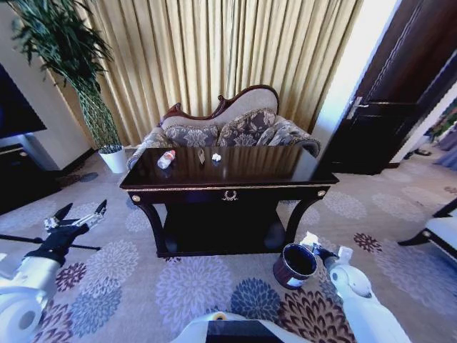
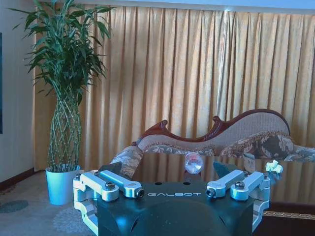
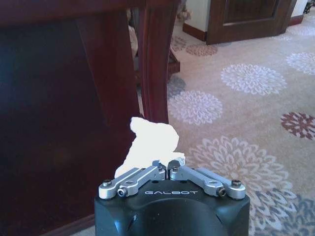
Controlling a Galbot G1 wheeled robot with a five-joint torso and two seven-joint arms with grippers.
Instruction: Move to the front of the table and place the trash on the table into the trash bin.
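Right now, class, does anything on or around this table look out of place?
Yes. A plastic bottle lies on its side on the glossy table, beside a small wrapper and a paper wad. The right claw is shut on another white paper wad near the trash bin.

Glossy dark wooden table (image 1: pixel 235 171); crumpled white paper wad (image 3: pixel 150 145); woven patterned carpet (image 1: pixel 214 293).

White arm shells; black wrist housings lettered GALBOT; silver screwed finger links on left gripper (image 2: pixel 172 189) and right gripper (image 3: pixel 170 172).

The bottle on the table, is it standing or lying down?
Lying down: the bottle rests on its side on the table, left of the paper wad.
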